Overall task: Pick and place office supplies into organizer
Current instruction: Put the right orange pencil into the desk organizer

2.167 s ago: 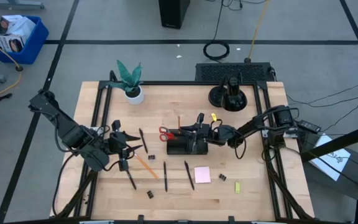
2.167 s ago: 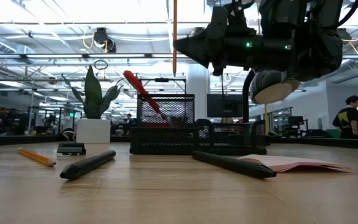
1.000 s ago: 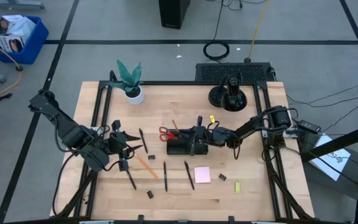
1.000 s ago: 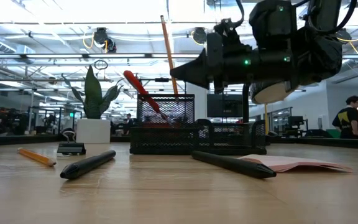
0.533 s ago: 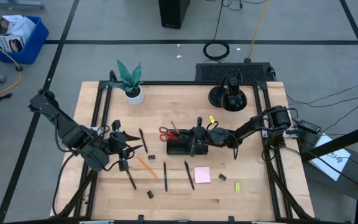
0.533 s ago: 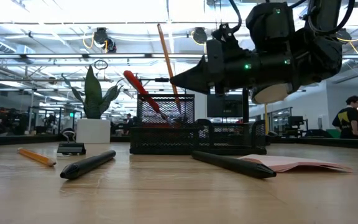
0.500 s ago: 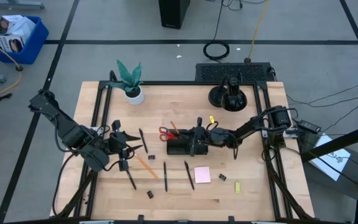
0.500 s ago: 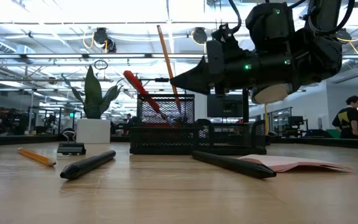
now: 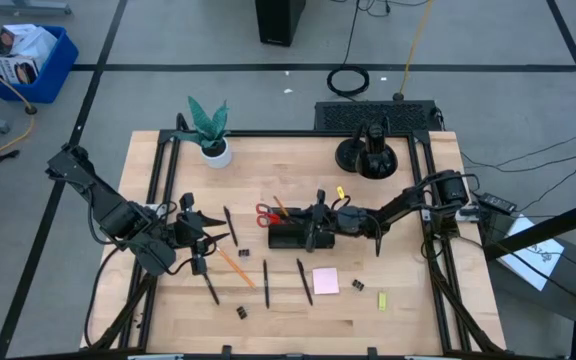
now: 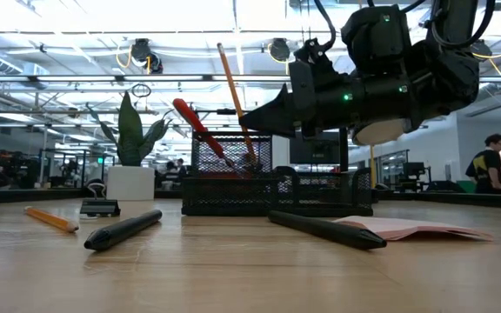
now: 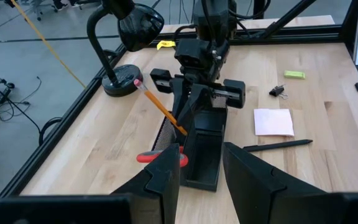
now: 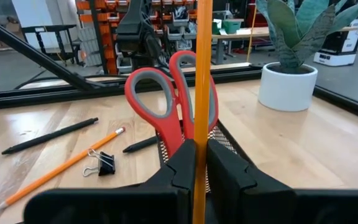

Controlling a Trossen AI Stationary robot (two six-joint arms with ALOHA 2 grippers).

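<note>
Right hand (image 9: 308, 226), from above, sits over the organizer (image 9: 298, 236), clamped on an orange pencil (image 9: 280, 207); our left hand (image 9: 200, 238) waits apart, fingers spread. At desk level the pencil (image 10: 234, 94) leans beside the scissors (image 10: 200, 127); release it tilted and we reckon it catches the mesh rim or jams on those handles.

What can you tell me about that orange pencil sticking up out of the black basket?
The orange pencil is a slim wooden-looking stick with a pink eraser end, seen in the left wrist view. It leans tilted, lower end down inside the tall mesh cup of the black organizer, next to the red-handled scissors. The right tool is shut on its shaft.
</note>
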